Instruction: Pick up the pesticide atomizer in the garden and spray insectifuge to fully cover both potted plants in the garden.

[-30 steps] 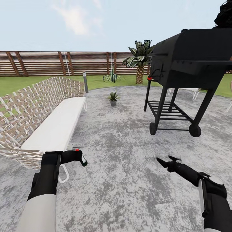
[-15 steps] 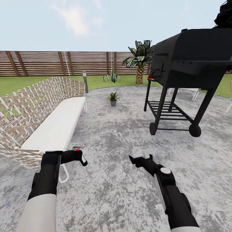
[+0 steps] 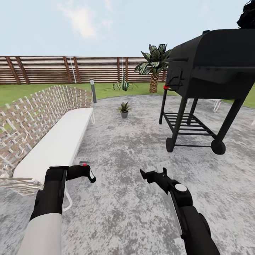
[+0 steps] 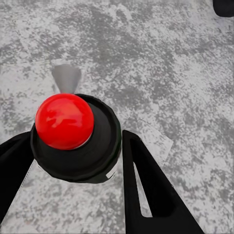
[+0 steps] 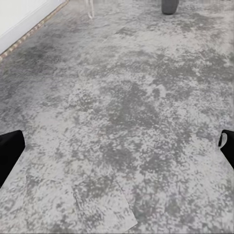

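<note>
L gripper (image 3: pixel 86 172) is clamped on the atomizer (image 3: pixel 89 173), low at near left over the grey paving (image 3: pixel 134 209). In the L wrist view the fingers (image 4: pixel 146 190) sit tight on both sides of the bottle (image 4: pixel 78 141), w/ the red button (image 4: pixel 64 121) on top and the small grey nozzle (image 4: pixel 66 78) poking out beyond it; the bottle stands about upright.

R gripper (image 3: pixel 153 173) hangs near centre, just right of the left one but apart from it, jaws spread wide w/ nothing between them. R wrist view has the two fingertips (image 5: pixel 9 151) at the picture's edges, bare paving (image 5: pixel 122 112) in between, and a grey pot base (image 5: pixel 169 6) at the far end.

Left of the L arm: a wicker bench (image 3: pixel 32 120) w/ a white cushion (image 3: pixel 58 141). Farther out, mid-scene, one potted plant (image 3: pixel 124 108) stands on the paving, well apart from both grippers. Right of it, a black grill (image 3: pixel 209 71) on a wheeled stand.

Behind the plant: grey bollard (image 3: pixel 93 90) at the lawn edge, an agave (image 3: pixel 123 85), a palm (image 3: pixel 154 65), green lawn (image 3: pixel 21 90), and the brown slat fence (image 3: pixel 63 69) across the back. 2nd potted plant: can't tell where.
</note>
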`<state>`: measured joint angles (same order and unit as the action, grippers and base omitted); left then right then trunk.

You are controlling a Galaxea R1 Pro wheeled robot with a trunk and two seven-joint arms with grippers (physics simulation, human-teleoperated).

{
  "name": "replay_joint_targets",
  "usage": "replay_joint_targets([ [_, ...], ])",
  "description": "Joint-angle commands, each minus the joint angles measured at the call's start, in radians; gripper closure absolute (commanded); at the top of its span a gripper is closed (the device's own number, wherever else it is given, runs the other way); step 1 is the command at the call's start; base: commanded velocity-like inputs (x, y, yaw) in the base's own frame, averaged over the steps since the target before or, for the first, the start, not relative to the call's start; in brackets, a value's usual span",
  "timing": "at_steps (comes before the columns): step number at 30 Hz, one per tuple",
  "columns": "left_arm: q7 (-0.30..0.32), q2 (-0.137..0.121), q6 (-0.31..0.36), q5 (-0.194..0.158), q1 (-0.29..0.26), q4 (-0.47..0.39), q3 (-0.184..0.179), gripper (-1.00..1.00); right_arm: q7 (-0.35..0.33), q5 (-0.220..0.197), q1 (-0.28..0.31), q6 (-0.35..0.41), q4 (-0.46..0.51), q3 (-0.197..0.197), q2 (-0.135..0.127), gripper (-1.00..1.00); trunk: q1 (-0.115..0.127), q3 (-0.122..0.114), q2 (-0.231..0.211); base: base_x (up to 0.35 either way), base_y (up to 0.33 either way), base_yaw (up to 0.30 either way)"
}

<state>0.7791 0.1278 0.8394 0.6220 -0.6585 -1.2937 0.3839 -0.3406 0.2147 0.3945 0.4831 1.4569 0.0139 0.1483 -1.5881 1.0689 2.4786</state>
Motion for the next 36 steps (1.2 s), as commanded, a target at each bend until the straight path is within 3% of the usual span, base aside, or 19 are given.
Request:
replay_joint_targets([
  [1, 0.010, 0.001, 0.003, 0.009, -0.001, -0.001, 0.003, 1.00, -0.008, 0.010, 0.000, 0.009, 0.004, -0.001, 0.000, -1.00, 0.000, 0.001, 0.000, 0.329, 0.000, 0.000],
  [9, 0.009, 0.003, 0.004, 0.009, 0.000, 0.000, 0.002, 1.00, -0.008, 0.009, 0.000, 0.069, 0.015, 0.023, 0.000, -1.00, 0.000, 0.001, 0.000, 0.330, -0.054, 0.000],
  [21, 0.011, 0.003, 0.004, 0.007, 0.000, 0.000, 0.000, 1.00, -0.007, 0.011, 0.001, 0.071, 0.017, 0.027, 0.000, -1.00, 0.000, 0.007, 0.000, 0.328, -0.123, 0.065],
  [36, 0.011, 0.001, 0.004, 0.008, 0.000, 0.000, 0.002, 1.00, -0.006, 0.011, 0.000, 0.069, 0.016, 0.028, 0.000, -1.00, 0.000, 0.011, 0.000, 0.331, -0.003, 0.049],
])
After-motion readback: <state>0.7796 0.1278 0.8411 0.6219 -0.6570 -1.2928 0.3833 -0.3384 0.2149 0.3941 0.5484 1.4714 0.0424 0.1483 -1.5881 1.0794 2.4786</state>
